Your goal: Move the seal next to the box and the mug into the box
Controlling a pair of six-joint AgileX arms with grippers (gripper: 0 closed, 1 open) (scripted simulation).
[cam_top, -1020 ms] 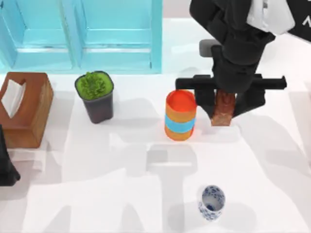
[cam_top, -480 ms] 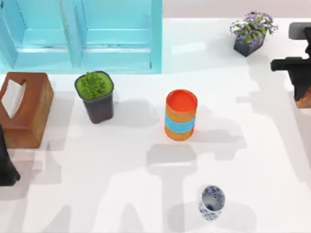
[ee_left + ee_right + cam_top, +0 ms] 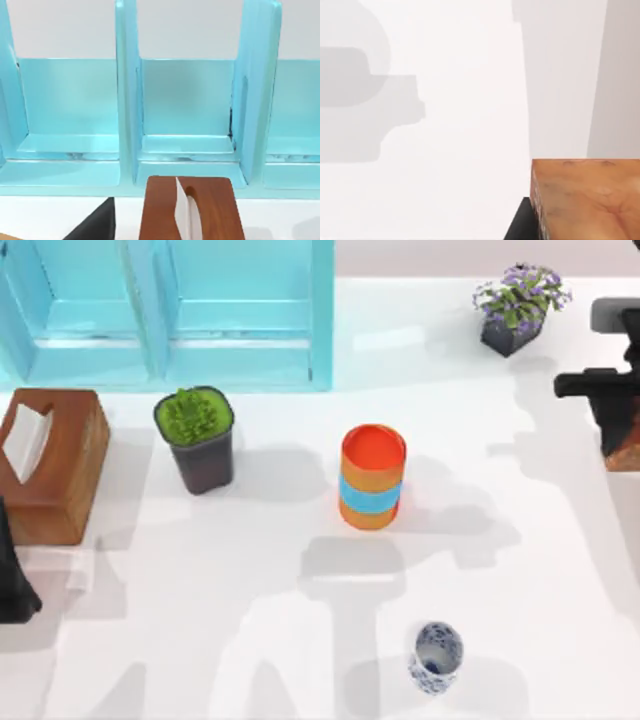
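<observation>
The seal point(image 3: 627, 456), a reddish-brown mottled block, hangs at the table's far right edge with my right gripper point(image 3: 618, 432) shut on it. The right wrist view shows the seal point(image 3: 585, 200) close up against a dark finger point(image 3: 520, 225), over bare white table. The mug point(image 3: 436, 657), white with a blue pattern, stands upright near the front, right of centre, away from both grippers. The box point(image 3: 170, 315), a light blue open box with dividers, stands at the back left, and its compartments point(image 3: 185, 100) face the left wrist camera. My left arm point(image 3: 12, 580) is parked at the left edge.
An orange cylinder with a blue band point(image 3: 372, 477) stands mid-table. A dark pot with a green plant point(image 3: 196, 438) and a brown wooden tissue box point(image 3: 48, 462) sit in front of the blue box. A purple-flowered pot point(image 3: 515, 310) is at the back right.
My right gripper carried the seal from beside the orange cylinder out to the far right edge, uncovering the purple-flowered pot. The left arm and the mug stayed still.
</observation>
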